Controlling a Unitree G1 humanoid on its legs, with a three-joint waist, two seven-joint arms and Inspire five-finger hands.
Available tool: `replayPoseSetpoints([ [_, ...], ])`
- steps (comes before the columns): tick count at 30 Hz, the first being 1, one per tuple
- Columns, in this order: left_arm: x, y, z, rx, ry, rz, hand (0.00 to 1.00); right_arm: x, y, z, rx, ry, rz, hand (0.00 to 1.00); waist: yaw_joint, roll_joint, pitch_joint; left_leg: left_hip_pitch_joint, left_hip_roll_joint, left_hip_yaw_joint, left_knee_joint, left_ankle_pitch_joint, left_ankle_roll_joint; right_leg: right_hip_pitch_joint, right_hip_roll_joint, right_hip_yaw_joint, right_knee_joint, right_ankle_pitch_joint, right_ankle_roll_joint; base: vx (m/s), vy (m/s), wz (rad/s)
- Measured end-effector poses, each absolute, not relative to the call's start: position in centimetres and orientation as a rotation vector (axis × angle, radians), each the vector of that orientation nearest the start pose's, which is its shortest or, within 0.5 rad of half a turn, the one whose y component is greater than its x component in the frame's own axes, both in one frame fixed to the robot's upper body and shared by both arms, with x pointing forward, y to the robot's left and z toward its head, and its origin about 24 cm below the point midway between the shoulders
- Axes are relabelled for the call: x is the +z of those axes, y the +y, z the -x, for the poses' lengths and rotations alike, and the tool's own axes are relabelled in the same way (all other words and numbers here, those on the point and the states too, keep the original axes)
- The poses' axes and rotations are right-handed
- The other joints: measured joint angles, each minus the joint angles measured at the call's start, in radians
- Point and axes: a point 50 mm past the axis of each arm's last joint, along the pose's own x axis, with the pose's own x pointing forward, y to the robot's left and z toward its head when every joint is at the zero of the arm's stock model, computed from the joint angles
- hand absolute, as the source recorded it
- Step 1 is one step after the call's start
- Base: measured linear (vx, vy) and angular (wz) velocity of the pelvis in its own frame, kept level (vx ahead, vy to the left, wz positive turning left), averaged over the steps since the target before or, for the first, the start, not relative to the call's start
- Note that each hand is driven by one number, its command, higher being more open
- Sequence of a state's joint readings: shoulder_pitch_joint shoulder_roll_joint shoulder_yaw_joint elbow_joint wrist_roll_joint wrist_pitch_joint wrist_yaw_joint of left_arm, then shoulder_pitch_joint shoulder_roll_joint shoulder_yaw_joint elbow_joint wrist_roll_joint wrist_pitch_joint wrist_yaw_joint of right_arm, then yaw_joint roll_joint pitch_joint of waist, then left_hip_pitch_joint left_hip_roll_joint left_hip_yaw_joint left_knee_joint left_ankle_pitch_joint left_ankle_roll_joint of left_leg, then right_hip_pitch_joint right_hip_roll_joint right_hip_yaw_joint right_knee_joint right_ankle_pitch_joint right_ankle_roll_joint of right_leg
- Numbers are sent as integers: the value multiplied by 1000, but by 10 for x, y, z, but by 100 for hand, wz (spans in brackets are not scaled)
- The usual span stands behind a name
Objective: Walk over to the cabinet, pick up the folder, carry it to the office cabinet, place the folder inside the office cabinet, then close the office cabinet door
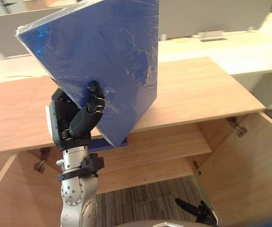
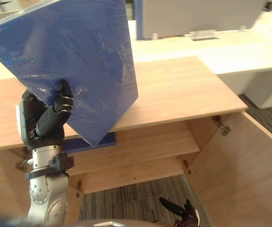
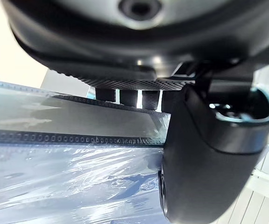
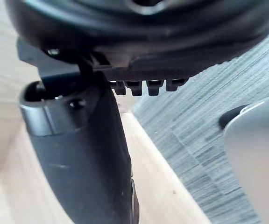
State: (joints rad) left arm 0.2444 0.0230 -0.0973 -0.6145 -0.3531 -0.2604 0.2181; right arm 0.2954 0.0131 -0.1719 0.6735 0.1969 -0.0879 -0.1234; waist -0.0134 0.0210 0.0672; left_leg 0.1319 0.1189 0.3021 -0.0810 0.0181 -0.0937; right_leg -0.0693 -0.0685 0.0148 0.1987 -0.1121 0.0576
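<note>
No text, label, number or sign is legible anywhere. The plastic-wrapped blue folder [image 1: 103, 56] shows a plain cover, and the wooden office cabinet [image 1: 197, 90] bears no readable marking.

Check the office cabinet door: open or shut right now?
Open: the door is swung outward, hinge exposed, inner shelf visible. The left hand grips the folder outside it.

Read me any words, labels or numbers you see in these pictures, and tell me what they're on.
No text can be read anywhere. The blue plastic-wrapped folder held in the left hand has a plain cover, and the light wooden cabinet bears no label.
</note>
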Motion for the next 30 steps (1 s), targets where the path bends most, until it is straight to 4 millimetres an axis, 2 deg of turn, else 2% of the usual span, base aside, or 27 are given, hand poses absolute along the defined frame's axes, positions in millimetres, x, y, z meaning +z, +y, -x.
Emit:
replayPoseSetpoints([
  [2, 147, 159, -184, 133, -580, 448, 0, -115, -186, -92, -477, 737, -223, 100, -25, -6, 9, 5, 3, 67, 19, -22, -3, -39, 8, 61, 34, -3, 7, -104, 23, -83],
  [3, 147, 159, -184, 132, -580, 449, 0, -114, -185, -92, -471, 733, -221, 100, -26, -6, 9, 5, 3, 71, 19, -23, -3, -40, 9, 64, 35, -3, 8, -90, 4, -68],
  [5, 147, 154, -184, 97, -576, 498, 0, -84, -188, -101, -504, 588, -192, 100, -46, 3, 12, 13, -3, 135, 38, -39, -3, -77, 13, 121, 73, -9, 19, -58, 13, -69],
  [7, 147, 153, -184, 88, -577, 508, 0, -63, -191, -108, -536, 492, -175, 100, -47, 8, 12, 24, -4, 173, 41, -44, -5, -92, 22, 152, 93, -13, 20, -34, -6, -58],
  [9, 149, 153, -183, 87, -582, 517, 0, -26, -190, -120, -510, 335, -81, 100, -53, 8, 12, 37, 2, 215, 49, -46, -7, -108, 38, 180, 115, -19, 19, -37, -38, -52],
  [13, 150, 155, -182, 89, -591, 515, 0, 23, -175, -137, -395, 124, 85, 100, -51, 8, 12, 48, 18, 260, 62, -48, -11, -123, 66, 203, 138, -22, 21, -40, -61, -32],
  [16, 150, 154, -181, 79, -589, 510, 0, 56, -162, -150, -293, -39, 178, 100, -51, 9, 12, 62, 26, 269, 76, -50, -12, -122, 82, 210, 158, -26, 17, -41, -59, -18],
  [17, 150, 154, -181, 75, -590, 507, 0, 60, -162, -153, -287, -62, 189, 100, -50, 10, 11, 62, 27, 268, 77, -50, -12, -122, 83, 210, 159, -26, 17, -40, -47, -5],
  [21, 149, 153, -185, 41, -586, 485, 0, 92, -172, -172, -311, -243, 325, 100, -49, 15, 8, 62, 24, 248, 75, -53, -14, -119, 85, 203, 161, -25, 17, -56, -16, 7],
  [23, 146, 151, -194, 12, -577, 459, 0, 114, -179, -186, -351, -369, 349, 100, -48, 19, 4, 57, 16, 224, 74, -54, -15, -114, 73, 191, 155, -19, 18, -63, 17, 22],
  [25, 143, 150, -204, -29, -565, 419, 0, 131, -184, -196, -371, -462, 319, 100, -45, 28, -2, 55, 14, 208, 74, -55, -14, -96, 65, 181, 128, -1, 17, -59, 65, 20],
  [26, 143, 150, -210, -61, -561, 388, 0, 142, -185, -200, -357, -522, 249, 100, -42, 31, -5, 51, 13, 202, 76, -55, -14, -88, 61, 178, 110, 11, 18, -52, 94, 12],
  [30, 141, 146, -223, -166, -556, 324, 0, 169, -182, -210, -220, -689, 27, 100, -42, 32, -11, 23, 2, 176, 84, -52, -2, -74, 40, 168, 59, 47, 27, -20, 75, 12],
])
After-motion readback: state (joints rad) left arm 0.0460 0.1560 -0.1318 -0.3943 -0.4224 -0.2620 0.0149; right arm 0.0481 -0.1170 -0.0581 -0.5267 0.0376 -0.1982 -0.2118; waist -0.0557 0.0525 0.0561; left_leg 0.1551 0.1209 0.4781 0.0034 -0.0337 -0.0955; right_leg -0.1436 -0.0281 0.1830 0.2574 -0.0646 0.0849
